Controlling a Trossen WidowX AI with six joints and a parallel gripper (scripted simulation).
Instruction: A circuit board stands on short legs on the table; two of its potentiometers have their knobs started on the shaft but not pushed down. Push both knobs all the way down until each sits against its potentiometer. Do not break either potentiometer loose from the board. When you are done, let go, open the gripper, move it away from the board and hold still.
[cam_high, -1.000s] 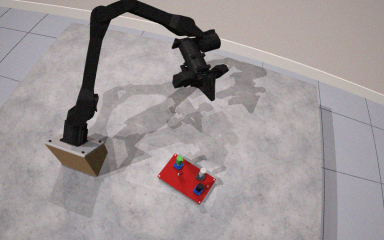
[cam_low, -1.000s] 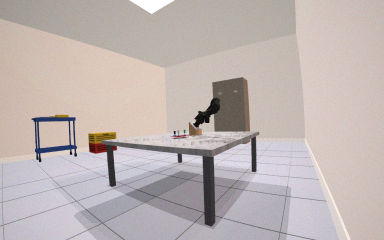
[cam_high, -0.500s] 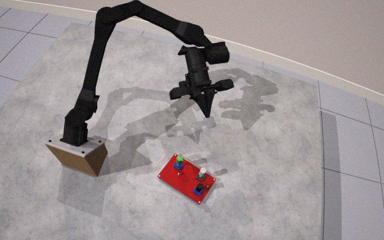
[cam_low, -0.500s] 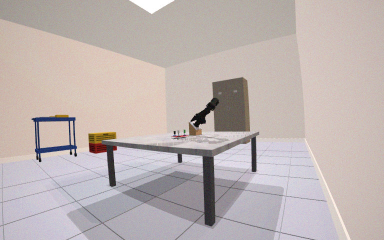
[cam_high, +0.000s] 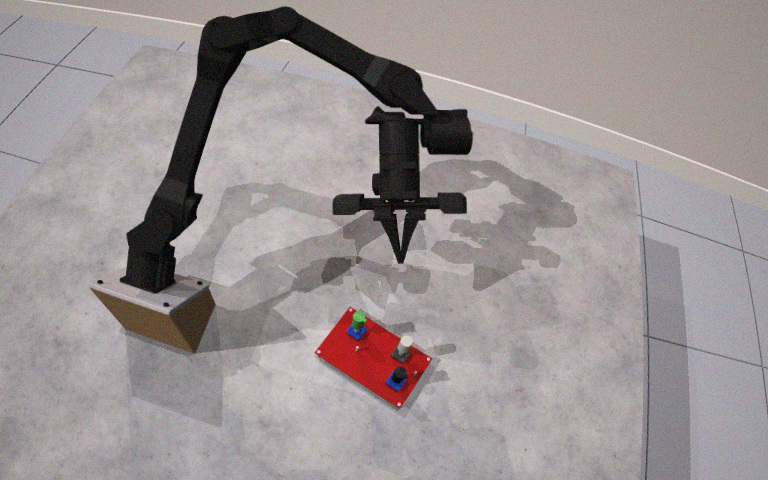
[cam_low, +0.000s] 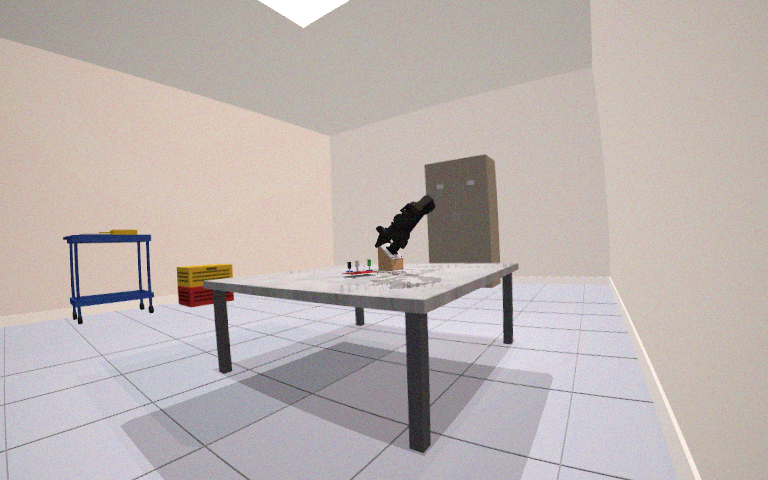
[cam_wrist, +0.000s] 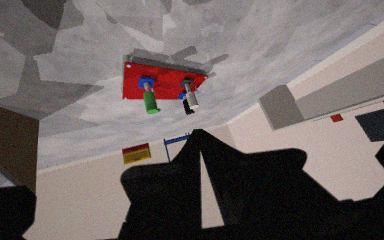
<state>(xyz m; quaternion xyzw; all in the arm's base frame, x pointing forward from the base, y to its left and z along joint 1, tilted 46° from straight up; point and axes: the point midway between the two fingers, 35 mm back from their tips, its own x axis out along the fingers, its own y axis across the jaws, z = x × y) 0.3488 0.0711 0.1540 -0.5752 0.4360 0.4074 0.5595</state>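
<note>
The red circuit board (cam_high: 365, 367) (cam_wrist: 132, 82) stands on the table. A green knob (cam_high: 357, 321) (cam_wrist: 150, 101) is above a blue potentiometer at one end, with bare shaft below it in the wrist view. A white knob (cam_high: 404, 343) (cam_wrist: 192, 99) is above a dark grey potentiometer near the other end, also with shaft showing. A black knob (cam_high: 399, 374) (cam_wrist: 188, 106) is above another blue potentiometer beside it; its lower part is partly hidden in the wrist view. My gripper (cam_high: 400, 262) (cam_wrist: 197, 133) is shut and empty, points forward at a slant and hangs above the table, clear of the board.
The wooden arm base (cam_high: 155, 316) (cam_low: 390, 260) stands left of the board in the top view. Small pale parts (cam_high: 356, 349) (cam_high: 415, 373) stick up from the board. A blue cart (cam_low: 108, 238), crates (cam_low: 205, 275) and a cabinet (cam_low: 461, 220) stand off the table.
</note>
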